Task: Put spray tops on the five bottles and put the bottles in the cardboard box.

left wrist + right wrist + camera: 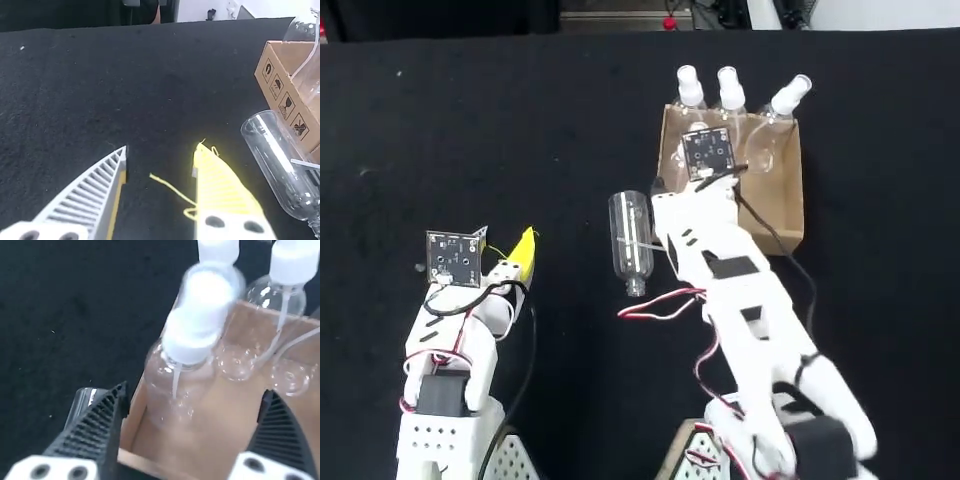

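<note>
The box sits toward the table's far edge, right of the middle. Three capped bottles stand in a row along its far wall, spray tops poking above the rim, the right-hand one tilted outward. A fifth bottle lies on its side on the table just beside the box's left wall. Its neck points toward the near edge and looks bare, though I cannot be sure. The right claw hangs over the box's left part with its black fingers spread wide. A fourth capped bottle stands between and beyond them, not pinched. The left claw hangs above the table, left of the middle, well apart from the box. Its white and yellow fingers are spread too, with nothing between them. By my reckoning the job is nearly done: four bottles are topped and boxed. The lying one needs a top and a place in the box.
</note>
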{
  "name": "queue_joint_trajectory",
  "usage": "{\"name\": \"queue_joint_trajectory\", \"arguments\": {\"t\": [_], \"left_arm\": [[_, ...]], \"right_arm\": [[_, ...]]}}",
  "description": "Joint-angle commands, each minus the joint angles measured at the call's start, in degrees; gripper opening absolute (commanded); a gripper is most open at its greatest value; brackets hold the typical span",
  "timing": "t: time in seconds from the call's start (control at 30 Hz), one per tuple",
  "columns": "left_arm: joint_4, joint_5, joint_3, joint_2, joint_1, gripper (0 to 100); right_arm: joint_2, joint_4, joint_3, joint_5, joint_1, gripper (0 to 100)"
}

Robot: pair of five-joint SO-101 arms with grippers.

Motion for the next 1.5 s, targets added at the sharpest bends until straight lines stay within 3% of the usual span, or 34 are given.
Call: {"name": "queue_joint_trajectory", "arguments": {"t": [0.0, 0.13, 0.3, 0.6, 0.93, 1.47], "left_arm": [[0.1, -0.5, 1.3, 0.2, 0.3, 21], [0.1, -0.6, 1.3, 0.2, 0.3, 21], [0.1, -0.6, 1.3, 0.2, 0.2, 21], [0.1, -0.6, 1.3, 0.2, 0.1, 21], [-0.3, -0.5, 1.3, -0.2, -2.8, 21], [-0.4, -0.2, 1.3, -0.4, -4.0, 21]], "right_arm": [[-7.2, 4.9, -0.3, 0.1, -0.6, 35.7], [-13.2, 11.2, -0.3, -0.2, -1.0, 35.7], [-17.8, 17.2, -0.7, -6.2, -0.9, 35.1], [-17.4, 26.7, -5.1, -6.5, -8.4, 10.5], [-2.9, 27.5, -10.9, -6.3, -14.7, 24.3], [17.1, 27.1, -20.4, -6.3, -19.1, 24.7]]}}
